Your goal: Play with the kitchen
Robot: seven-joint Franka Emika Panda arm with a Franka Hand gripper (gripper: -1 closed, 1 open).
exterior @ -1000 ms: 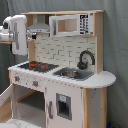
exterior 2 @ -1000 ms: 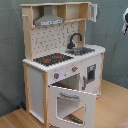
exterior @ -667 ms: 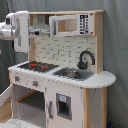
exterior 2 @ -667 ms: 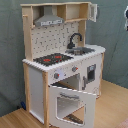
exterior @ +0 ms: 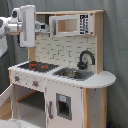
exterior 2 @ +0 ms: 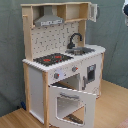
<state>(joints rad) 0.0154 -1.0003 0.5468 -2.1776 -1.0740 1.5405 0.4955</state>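
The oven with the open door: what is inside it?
In the second exterior view the oven door hangs open below the knobs. The oven cavity looks dark, with no item visible. The door covers its lower part, but the first exterior view looks in past it and shows no item there.

White robot arm (exterior: pixel 22 25) entering from the first exterior view's upper left, raised high, wrist housing hanging vertically, jaws not discernible
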